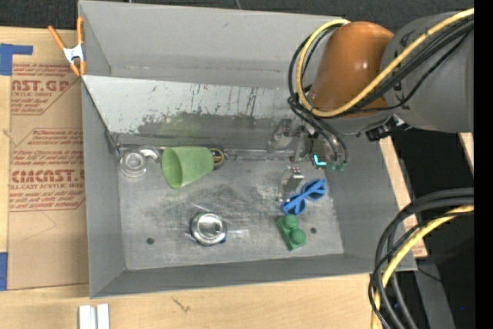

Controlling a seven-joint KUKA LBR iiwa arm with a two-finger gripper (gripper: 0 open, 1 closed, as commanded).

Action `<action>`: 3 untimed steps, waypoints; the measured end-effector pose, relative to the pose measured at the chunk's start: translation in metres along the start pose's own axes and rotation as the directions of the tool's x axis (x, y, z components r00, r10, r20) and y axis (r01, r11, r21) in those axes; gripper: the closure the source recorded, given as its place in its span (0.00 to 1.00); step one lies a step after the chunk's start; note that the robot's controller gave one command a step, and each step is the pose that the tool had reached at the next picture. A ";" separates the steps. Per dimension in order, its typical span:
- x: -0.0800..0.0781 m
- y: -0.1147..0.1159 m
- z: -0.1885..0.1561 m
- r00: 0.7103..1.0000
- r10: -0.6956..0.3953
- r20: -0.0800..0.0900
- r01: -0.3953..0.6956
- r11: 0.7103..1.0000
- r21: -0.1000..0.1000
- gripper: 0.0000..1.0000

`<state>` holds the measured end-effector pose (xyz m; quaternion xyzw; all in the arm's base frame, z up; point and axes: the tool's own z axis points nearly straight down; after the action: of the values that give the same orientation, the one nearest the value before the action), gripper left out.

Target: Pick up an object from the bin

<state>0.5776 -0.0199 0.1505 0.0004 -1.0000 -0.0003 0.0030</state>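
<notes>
The grey metal bin (100, 189) has a scuffed, scratched floor and sits on a pale wooden worktop (231, 304), with dark ground beyond its far wall. The pincer (294, 169) hangs low at the right, under the arm's orange cover (350, 65). Its metal merges with the scratches, so I cannot tell whether it is open or closed. Just beside it, on the near side, lies a blue plastic piece (304, 196). A small green toy (293, 233) lies nearer still, and a green cup (187, 166) lies tipped over at the left.
</notes>
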 end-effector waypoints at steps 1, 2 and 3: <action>0.084 -0.071 0.014 0.950 -0.311 0.001 0.311 0.950 0.002 0.00; 0.089 -0.019 0.073 0.938 -0.346 0.012 0.346 0.938 0.002 0.00; 0.090 -0.022 0.071 0.939 -0.342 0.008 0.342 0.940 0.002 1.00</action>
<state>0.4876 -0.0418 0.0803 0.1743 -0.9847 -0.0004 -0.0014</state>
